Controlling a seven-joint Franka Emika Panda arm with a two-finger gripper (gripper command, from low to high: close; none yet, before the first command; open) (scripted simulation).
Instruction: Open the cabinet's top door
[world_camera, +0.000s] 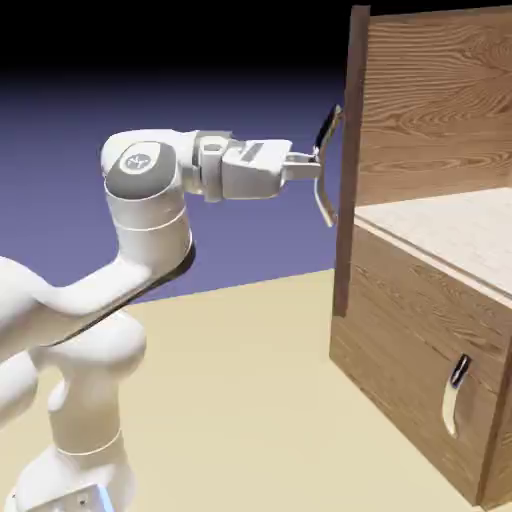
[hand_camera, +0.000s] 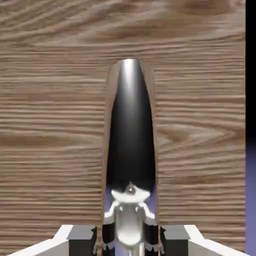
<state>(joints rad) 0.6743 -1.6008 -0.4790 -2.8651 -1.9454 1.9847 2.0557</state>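
Observation:
The wood-grain cabinet stands at the exterior view's right. Its top door is swung out and shows edge-on, with the inside wall and a pale shelf visible behind it. My gripper reaches level from the left and is shut on the door's curved black-and-white handle. In the hand view the handle runs up the middle over the door's wood, with my gripper shut around its lower end and a grey fingertip at each side.
The shorter lower door is closed, with its small handle at the lower right. The tan table top lies between the robot's base and the cabinet. A strip of blue backdrop shows past the door's right edge.

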